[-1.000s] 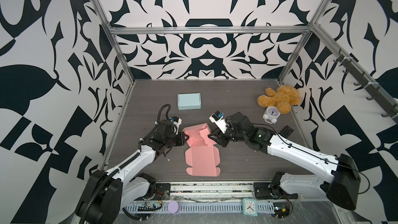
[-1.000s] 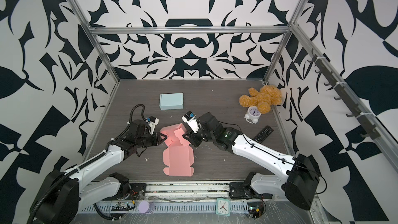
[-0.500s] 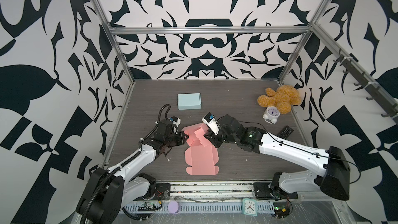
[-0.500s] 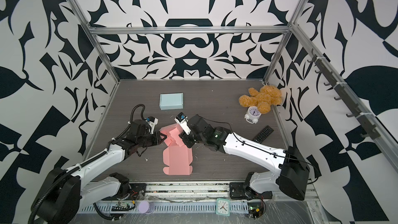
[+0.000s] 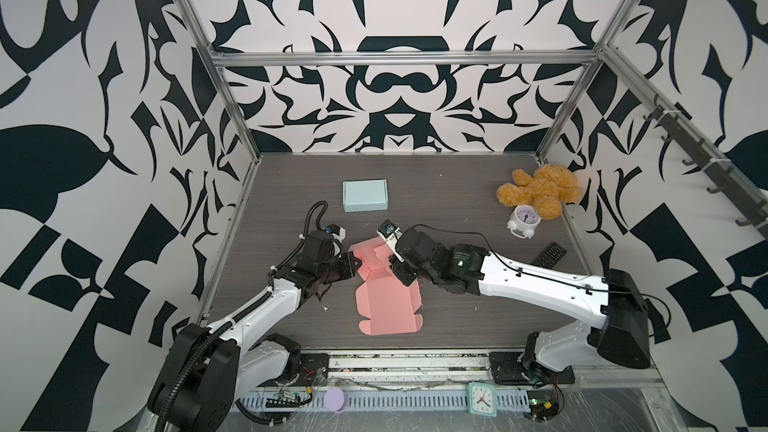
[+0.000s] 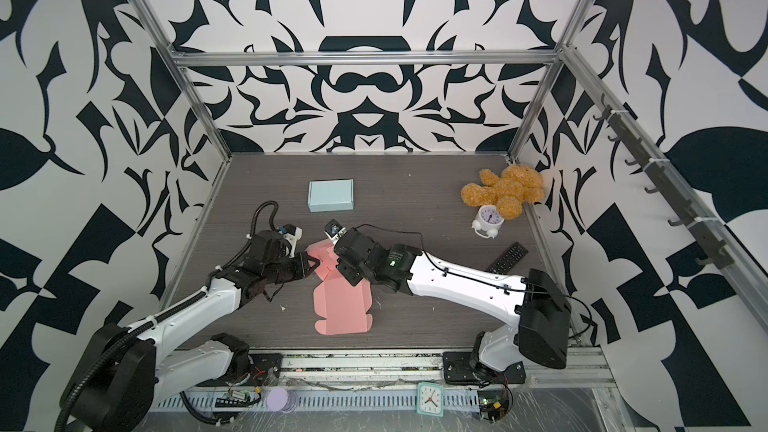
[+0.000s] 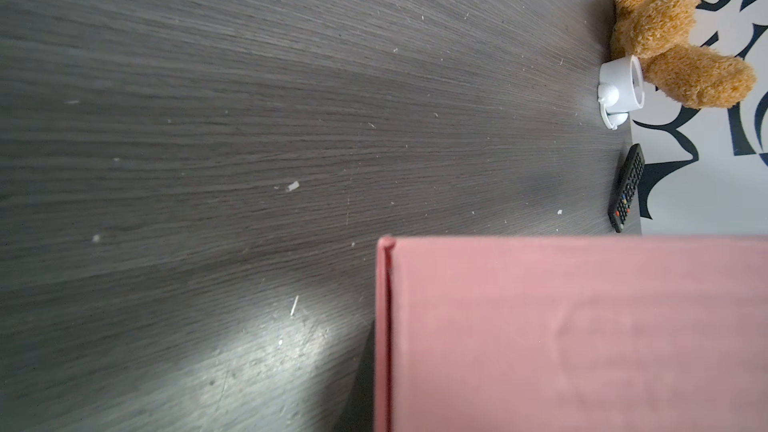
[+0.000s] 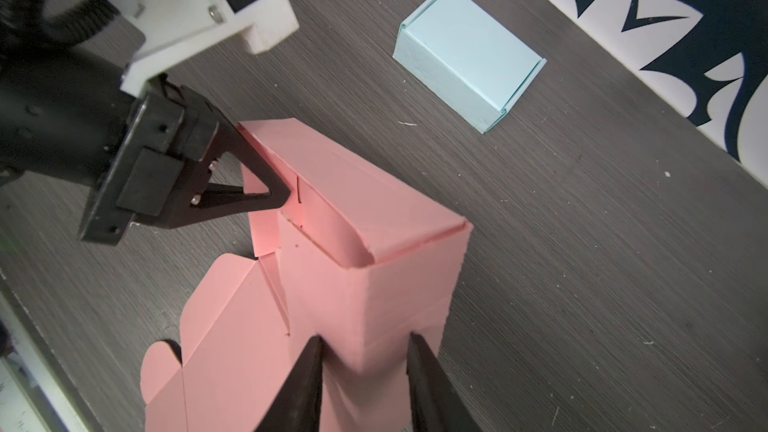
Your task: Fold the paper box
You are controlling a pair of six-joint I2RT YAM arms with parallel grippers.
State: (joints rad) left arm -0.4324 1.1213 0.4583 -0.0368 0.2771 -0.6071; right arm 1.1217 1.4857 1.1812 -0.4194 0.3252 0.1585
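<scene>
- The pink paper box (image 5: pixel 386 309) lies on the table (image 5: pixel 478 184), about midway between the left and right edges and nearer the front edge
- Its front part lies flat on the surface, and its rear part is folded up into walls
- The left gripper (image 8: pixel 279 197) is clenched on the top edge of the raised wall on the box's left side
- The right gripper (image 8: pixel 365 342) has its jaws part-way apart at the raised right-hand corner; whether they squeeze it I cannot tell
- A closed light blue box (image 5: pixel 365 195) sits toward the back edge, well apart from the pink one
- A teddy bear (image 5: pixel 540 191) lies in the back right corner, with a white alarm clock (image 5: pixel 524 220) just beside it
- A black remote (image 5: pixel 549 254) lies near the right edge
</scene>
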